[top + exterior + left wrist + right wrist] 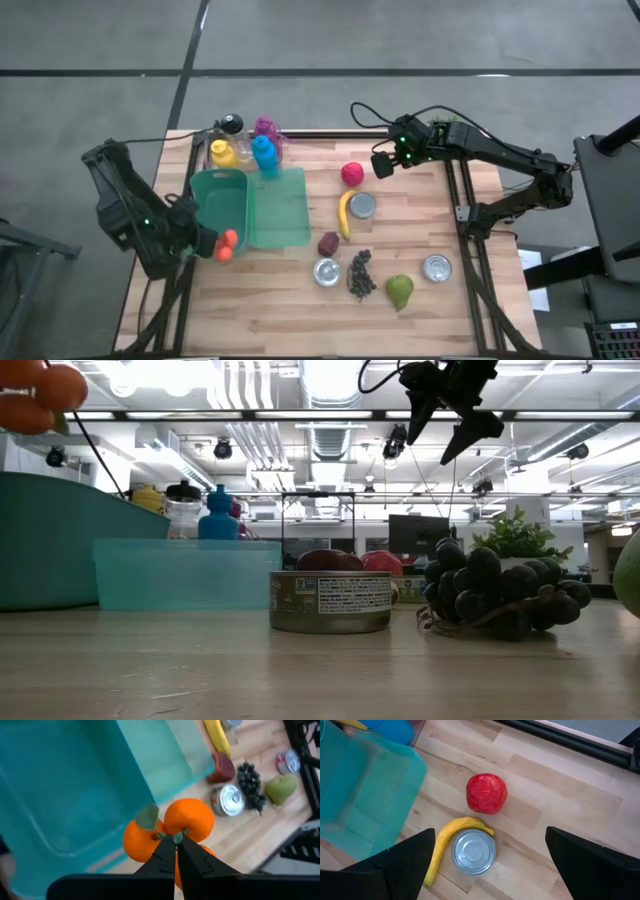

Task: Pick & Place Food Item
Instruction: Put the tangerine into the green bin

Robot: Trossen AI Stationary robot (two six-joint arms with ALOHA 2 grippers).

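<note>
Left gripper (175, 851) is closed on the stem of a cluster of oranges (170, 827), pinched where stem and leaf meet; the fruit hangs off the table, held up beside the near right corner of the teal bin (222, 205). In the high view the oranges (227, 245) overlap the bin's near edge, at the left side of the table (430, 310).

Right gripper (383, 165) is raised at the far right of the table, jaws wide apart, holding nothing. It hovers just right of the red apple (486, 793), above the banana (446, 842) and the silver can (473, 851) that lies against the banana's curve.

A translucent teal open container stands just right of the bin, touching it. Behind the bin stand bottles: yellow (224, 153), blue (264, 155), purple (266, 128), and one with a black cap (231, 124).

Near half of the table, left to right: a dark red fruit (328, 243), a second can (326, 272), a bunch of dark grapes (360, 274), a green pear (400, 291), a third can (437, 268). All lie apart from one another.
</note>
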